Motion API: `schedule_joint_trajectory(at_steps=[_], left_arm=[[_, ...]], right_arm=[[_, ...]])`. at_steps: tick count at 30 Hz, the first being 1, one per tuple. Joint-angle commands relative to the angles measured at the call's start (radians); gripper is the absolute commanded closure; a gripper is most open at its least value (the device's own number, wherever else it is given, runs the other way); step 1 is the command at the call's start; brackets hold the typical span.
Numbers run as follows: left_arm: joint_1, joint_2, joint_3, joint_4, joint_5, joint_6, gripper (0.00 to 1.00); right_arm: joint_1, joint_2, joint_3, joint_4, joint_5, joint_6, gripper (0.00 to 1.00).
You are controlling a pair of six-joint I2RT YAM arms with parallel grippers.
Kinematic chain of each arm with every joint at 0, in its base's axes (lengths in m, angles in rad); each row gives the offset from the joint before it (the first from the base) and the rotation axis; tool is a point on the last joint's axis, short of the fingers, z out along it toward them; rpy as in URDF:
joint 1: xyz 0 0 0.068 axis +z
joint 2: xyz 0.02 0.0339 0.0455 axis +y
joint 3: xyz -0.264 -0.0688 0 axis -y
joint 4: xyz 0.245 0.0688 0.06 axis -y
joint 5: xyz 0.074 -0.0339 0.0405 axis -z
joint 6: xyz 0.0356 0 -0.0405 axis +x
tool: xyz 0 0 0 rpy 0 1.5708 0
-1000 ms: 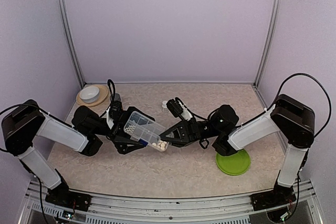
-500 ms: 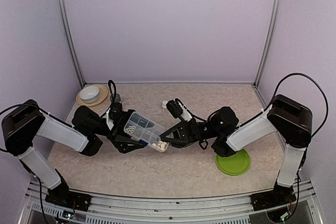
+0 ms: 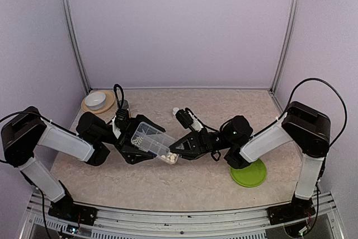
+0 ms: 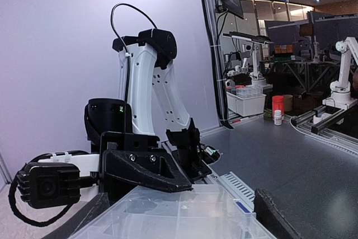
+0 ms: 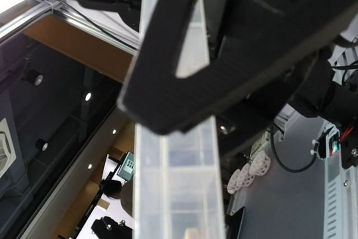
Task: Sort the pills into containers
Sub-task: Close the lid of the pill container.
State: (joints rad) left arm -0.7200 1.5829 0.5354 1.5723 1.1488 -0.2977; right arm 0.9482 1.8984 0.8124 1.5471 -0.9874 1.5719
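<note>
The containers are one clear plastic box (image 3: 152, 139) with compartments, held off the table between both arms and tilted. Whitish pills (image 3: 172, 154) lie in its lower right end, and more pills sit near its upper left. My left gripper (image 3: 146, 140) straddles the box across its width. In the left wrist view the box (image 4: 168, 208) fills the span between both fingers (image 4: 271, 216). My right gripper (image 3: 180, 146) is shut on the box's right end. The right wrist view shows the box (image 5: 176, 160) edge-on under a dark finger (image 5: 224, 54).
A white bowl on a tan plate (image 3: 96, 101) stands at the back left, with a small grey-capped bottle (image 3: 124, 105) beside it. A small white bottle (image 3: 176, 111) stands behind the grippers. A green plate (image 3: 249, 173) lies under the right arm. Metal frame posts stand at both back corners.
The box has hardly moved. Both grippers stayed nearly still with it.
</note>
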Motion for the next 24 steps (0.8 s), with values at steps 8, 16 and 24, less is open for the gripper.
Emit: schedule_joint_trajectory(at_steps=[8,16,24], left_arm=[[-0.007,-0.007,0.022,0.275,0.047,-0.009,0.13],[0.002,-0.006,0.024,0.274,0.065,-0.021,0.12],[0.007,-0.007,0.025,0.274,0.081,-0.020,0.20]], right_arm=[[0.010,0.000,0.011,0.095,0.005,0.023,0.99],[0.010,-0.020,0.016,0.079,0.003,0.018,0.99],[0.010,-0.016,0.026,0.118,0.013,0.056,0.99]])
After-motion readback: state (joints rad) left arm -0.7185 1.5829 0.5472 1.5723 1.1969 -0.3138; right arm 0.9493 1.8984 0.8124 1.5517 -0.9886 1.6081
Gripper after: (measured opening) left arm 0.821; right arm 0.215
